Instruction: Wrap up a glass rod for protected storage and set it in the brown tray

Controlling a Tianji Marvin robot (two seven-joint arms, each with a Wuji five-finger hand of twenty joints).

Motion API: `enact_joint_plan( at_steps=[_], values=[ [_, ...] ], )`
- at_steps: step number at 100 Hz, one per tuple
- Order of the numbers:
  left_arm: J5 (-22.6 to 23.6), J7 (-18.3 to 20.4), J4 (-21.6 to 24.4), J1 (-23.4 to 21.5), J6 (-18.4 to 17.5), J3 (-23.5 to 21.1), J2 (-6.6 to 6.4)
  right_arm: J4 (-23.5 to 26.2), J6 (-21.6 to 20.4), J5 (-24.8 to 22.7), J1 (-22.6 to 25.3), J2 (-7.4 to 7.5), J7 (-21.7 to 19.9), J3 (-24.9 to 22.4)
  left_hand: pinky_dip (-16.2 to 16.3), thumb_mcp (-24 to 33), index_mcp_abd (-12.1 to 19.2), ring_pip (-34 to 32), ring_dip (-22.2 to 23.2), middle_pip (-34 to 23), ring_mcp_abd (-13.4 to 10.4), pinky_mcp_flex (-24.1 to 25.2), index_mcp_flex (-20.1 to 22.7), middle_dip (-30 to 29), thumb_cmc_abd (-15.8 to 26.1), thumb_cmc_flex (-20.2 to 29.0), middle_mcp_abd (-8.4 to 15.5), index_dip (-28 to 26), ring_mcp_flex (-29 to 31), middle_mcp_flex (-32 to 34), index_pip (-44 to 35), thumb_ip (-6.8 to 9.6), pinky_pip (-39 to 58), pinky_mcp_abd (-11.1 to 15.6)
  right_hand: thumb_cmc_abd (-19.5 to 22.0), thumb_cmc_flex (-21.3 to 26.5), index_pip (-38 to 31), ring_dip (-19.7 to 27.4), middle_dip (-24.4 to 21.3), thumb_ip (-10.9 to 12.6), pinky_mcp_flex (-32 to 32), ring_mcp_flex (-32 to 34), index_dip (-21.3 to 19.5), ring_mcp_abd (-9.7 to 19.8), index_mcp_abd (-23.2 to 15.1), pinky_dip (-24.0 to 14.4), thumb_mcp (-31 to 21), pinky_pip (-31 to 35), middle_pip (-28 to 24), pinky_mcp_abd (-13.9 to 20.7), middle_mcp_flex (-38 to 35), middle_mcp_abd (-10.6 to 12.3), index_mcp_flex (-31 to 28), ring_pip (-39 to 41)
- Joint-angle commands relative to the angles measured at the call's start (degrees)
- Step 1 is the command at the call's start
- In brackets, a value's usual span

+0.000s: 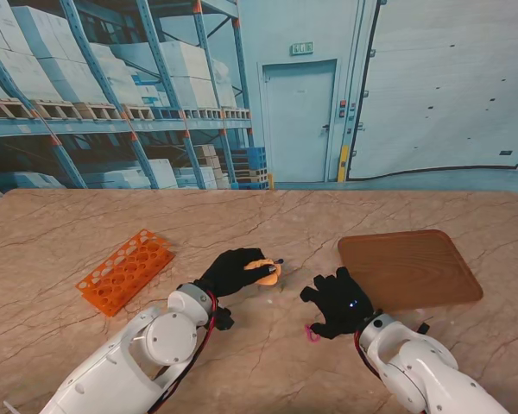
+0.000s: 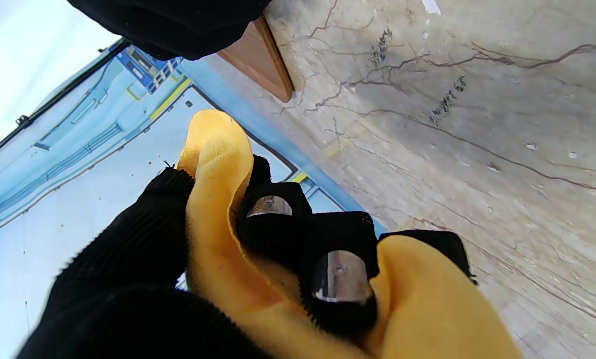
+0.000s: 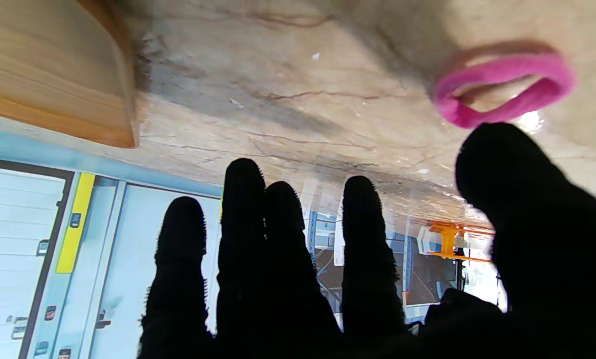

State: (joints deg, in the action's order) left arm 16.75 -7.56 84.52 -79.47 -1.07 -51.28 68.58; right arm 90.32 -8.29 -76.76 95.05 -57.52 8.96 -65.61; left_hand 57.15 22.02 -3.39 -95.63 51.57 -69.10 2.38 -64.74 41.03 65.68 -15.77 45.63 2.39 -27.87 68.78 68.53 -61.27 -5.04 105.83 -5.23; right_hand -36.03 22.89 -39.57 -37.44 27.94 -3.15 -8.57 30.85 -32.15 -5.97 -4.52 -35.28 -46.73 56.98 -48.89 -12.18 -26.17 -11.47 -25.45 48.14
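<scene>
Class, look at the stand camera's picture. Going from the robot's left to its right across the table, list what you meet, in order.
Orange rack → left hand shut on the yellow cloth → pink band → right hand, open → brown tray.

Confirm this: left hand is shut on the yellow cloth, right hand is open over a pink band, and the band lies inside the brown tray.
One thing is wrong: the band lies on the bare table, not in the tray, as the stand view shows. The left hand is shut on the cloth; the right hand is open.
</scene>
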Motion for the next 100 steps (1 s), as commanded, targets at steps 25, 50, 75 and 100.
enact_joint_plan(
  at_steps=[25, 50, 75, 100],
  values=[
    [-0.3, 0.0, 1.2, -1.0, -0.3, -0.9, 0.01, -1.5, -1.2, -1.9, -0.8, 0.48, 1.2, 1.7, 2.0, 2.8, 0.8, -8.1, 0.1, -2.5, 1.5, 0.6, 0.7, -0.1, -0.9, 0.5, 3.1, 0.8, 4.0, 3.3, -0.1, 0.19, 14.1, 1.7, -5.3, 2.2, -1.8, 1.1, -0.9, 2.3, 0.7, -2.1, 0.2, 1.4, 1.0, 0.6, -5.2, -1.6, -0.9, -1.5, 4.7, 0.4, 4.6, -0.3],
    [-0.3, -0.1, 1.4, -1.2, -0.3, -1.2, -0.01, -1.6, -1.1, -3.0, -0.2, 0.80, 1.2, 2.6, 2.0, 2.9, 0.7, -8.1, 0.1, -2.5, 1.5, 0.6, 0.7, -0.1, -0.9, 0.5, 3.1, 0.8, 4.0, 3.3, -0.1, 0.18, 14.1, 1.7, -11.3, 1.9, -2.4, 1.3, -1.3, 0.8, 1.0, -3.1, 1.1, 1.5, 1.0, 0.5, -10.1, -1.9, -1.0, -1.2, 6.7, 0.1, 5.5, -0.4],
    [-0.4, 0.0, 1.4, -1.2, 0.0, -1.1, 0.01, -1.8, -2.1, -2.9, 0.2, 0.89, 2.0, 2.5, 2.0, 2.9, 0.7, -8.2, 0.0, -2.5, 1.5, 0.6, 0.7, -0.1, -0.8, 0.5, 3.0, 0.9, 4.0, 3.2, -0.1, 0.15, 14.1, 1.6, -10.4, 3.2, -8.2, 1.4, -1.4, 1.4, 1.3, -3.3, -1.5, 2.3, -6.5, 0.3, -12.0, -2.1, -1.3, -0.5, 7.0, 0.4, 1.7, -0.3],
    [-0.5, 0.1, 1.0, -0.8, 0.4, -0.8, 0.07, -3.9, -5.8, -1.9, -1.5, 1.20, 2.3, 3.6, 2.0, 3.0, 0.6, -8.2, 0.0, -2.5, 1.5, 0.6, 0.5, -0.1, -0.8, 0.5, 3.0, 0.9, 4.0, 3.2, 0.0, 0.17, 14.1, 1.5, -9.0, 6.9, -10.7, 2.1, -1.8, 4.1, 1.1, -3.5, -2.6, 5.0, -21.9, 0.6, -18.5, -3.2, -0.5, 1.2, 8.8, 3.9, 9.8, -1.7]
  ],
)
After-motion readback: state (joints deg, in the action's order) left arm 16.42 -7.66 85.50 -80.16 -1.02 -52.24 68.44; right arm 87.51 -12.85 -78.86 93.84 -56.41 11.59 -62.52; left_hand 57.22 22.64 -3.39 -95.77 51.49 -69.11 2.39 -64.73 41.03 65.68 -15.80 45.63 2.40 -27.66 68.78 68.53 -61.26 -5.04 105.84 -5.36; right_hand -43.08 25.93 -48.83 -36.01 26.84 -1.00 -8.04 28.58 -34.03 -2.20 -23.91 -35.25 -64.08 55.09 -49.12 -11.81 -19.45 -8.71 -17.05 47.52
